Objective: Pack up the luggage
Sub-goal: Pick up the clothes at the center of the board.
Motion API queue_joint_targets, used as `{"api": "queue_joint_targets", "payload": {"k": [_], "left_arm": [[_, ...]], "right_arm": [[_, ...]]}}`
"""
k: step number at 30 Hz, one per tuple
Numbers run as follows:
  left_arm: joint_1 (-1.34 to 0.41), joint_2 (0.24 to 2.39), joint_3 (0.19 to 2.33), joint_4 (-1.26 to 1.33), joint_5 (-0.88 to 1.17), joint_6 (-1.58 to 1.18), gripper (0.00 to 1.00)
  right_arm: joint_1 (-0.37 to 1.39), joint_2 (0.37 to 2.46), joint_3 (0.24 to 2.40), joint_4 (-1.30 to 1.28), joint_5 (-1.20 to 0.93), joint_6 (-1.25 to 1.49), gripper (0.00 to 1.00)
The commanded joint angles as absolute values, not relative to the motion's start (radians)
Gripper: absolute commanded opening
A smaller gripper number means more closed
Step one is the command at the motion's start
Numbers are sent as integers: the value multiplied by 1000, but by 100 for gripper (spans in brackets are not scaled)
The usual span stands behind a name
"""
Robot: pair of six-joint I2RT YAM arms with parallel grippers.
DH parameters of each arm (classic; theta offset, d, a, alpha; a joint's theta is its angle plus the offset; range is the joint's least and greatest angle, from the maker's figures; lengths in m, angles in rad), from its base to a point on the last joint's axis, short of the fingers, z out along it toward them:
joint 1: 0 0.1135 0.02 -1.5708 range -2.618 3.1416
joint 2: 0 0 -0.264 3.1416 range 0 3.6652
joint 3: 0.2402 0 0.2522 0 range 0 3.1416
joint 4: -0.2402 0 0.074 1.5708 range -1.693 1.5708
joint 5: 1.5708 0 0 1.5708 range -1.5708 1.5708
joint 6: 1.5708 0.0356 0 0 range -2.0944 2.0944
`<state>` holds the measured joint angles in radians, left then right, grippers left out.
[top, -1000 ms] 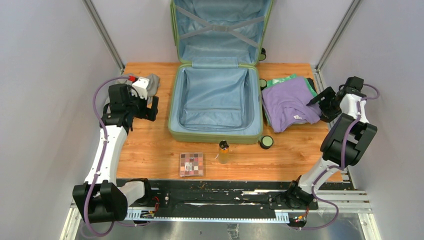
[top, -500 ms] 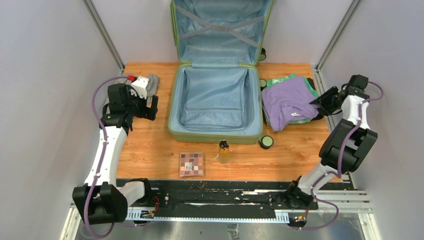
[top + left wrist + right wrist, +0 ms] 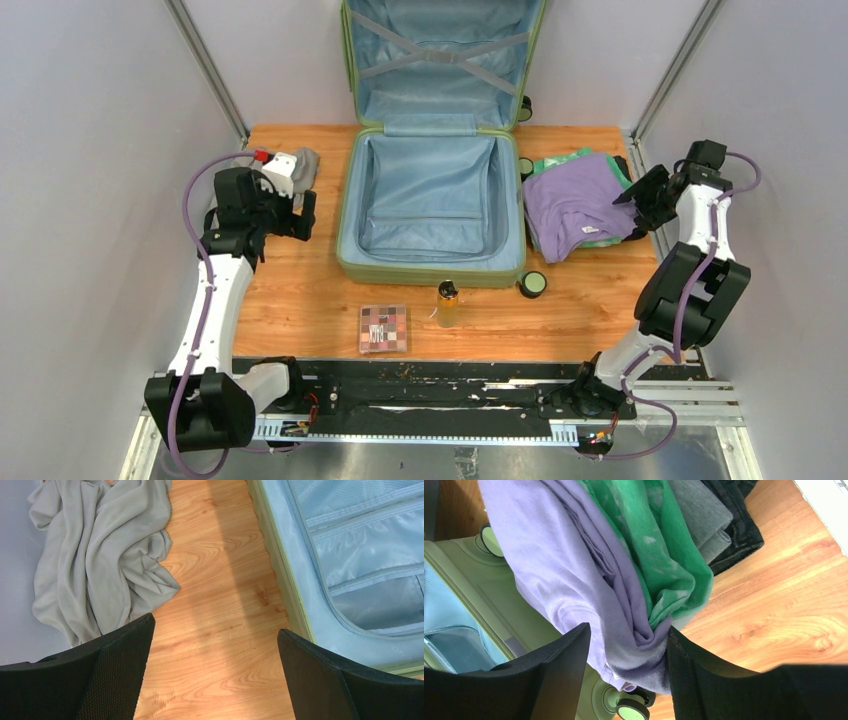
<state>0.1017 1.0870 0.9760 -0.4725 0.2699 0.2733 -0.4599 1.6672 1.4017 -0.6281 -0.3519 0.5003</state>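
Note:
The luggage (image 3: 430,268) lies open mid-table, its lid propped against the back wall and its blue-lined base bare. Right of it sits a clothes pile with a purple shirt (image 3: 570,200) on top. My right gripper (image 3: 640,200) is at the pile's right edge. In the right wrist view its jaws (image 3: 626,630) stand open around a fold of the purple shirt (image 3: 559,555); the cloth touches the right finger only. Green (image 3: 664,555) and dark (image 3: 734,525) garments lie beneath. My left gripper (image 3: 305,215) hovers wide open (image 3: 215,625) over bare wood between a grey cloth (image 3: 95,555) and the luggage wall (image 3: 280,570).
A small amber bottle (image 3: 447,300) and a checkered flat box (image 3: 383,328) lie in front of the luggage. The white piece with a red cap (image 3: 280,170) above the grey cloth (image 3: 305,160) is part of my left gripper. A luggage wheel (image 3: 533,284) juts out at the front right corner.
My right gripper has risen a little at the pile's edge. The purple shirt's right corner has bunched up, baring green cloth. The left arm is still.

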Motion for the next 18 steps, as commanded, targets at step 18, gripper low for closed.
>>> {"api": "queue_joint_targets", "payload": {"k": [18], "left_arm": [[103,1037,960,-469,290,290,100]], "right_arm": [[-235,1654,1570,-859,85,406,71]]}}
